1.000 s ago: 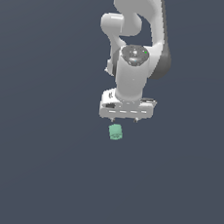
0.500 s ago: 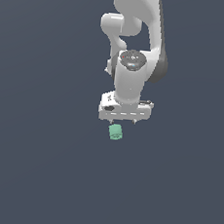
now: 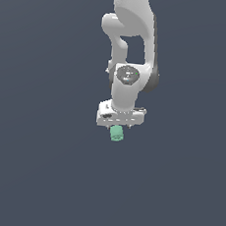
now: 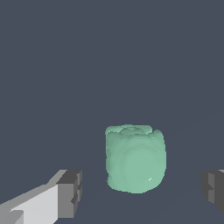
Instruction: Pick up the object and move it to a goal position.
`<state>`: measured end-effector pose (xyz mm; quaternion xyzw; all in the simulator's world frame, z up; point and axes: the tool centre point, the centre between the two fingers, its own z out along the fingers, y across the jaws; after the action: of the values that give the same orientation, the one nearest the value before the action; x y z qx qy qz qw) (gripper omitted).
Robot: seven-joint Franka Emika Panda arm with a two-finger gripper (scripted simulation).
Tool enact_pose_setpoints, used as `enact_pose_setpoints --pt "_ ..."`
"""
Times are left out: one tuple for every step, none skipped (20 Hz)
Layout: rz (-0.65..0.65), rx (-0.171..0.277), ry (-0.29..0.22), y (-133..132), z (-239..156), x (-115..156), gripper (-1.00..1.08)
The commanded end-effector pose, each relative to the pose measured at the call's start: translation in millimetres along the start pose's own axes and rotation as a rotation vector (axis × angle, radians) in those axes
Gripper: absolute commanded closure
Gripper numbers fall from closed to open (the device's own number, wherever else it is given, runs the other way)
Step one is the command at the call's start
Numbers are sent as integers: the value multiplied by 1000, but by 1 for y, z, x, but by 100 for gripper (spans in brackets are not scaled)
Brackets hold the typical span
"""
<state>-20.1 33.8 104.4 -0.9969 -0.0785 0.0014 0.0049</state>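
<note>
The object [image 3: 116,133] is a small mint-green stubby cylinder lying on the dark grey floor. My white gripper [image 3: 119,126] hangs straight above it, its wide body just over the object's top. In the wrist view the object [image 4: 135,159] sits between my two dark-tipped fingers [image 4: 69,193], with a clear gap on each side. The gripper [image 4: 140,191] is open and touches nothing.
The flat dark grey floor [image 3: 39,176] spreads all around. The white arm [image 3: 131,48] rises above the gripper toward the top of the exterior view. No other objects show.
The gripper has come down toward the object and shifted slightly to the exterior view's left. The object has not moved.
</note>
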Motion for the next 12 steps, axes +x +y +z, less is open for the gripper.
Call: enact_pose_setpoints --pt "-13 -6 2 2 9 -3 -92" --pt "-17 -8 2 3 11 -4 -92" --pt "-19 -9 2 4 13 -4 -92" --pt "-21 -9 2 4 14 -5 -92" --pt "-22 -10 2 4 15 -5 -92" --pt "-23 -10 2 4 15 -5 -92" --pt "-20 -9 1 4 14 -5 -92" --pt "-20 -9 1 4 15 -5 -92" --pt "-20 -9 1 4 16 -5 -92" --pt "-20 -9 1 4 17 -5 -92" --pt "-20 -9 1 4 20 -5 -92" --pt "-21 -9 1 4 23 -5 -92"
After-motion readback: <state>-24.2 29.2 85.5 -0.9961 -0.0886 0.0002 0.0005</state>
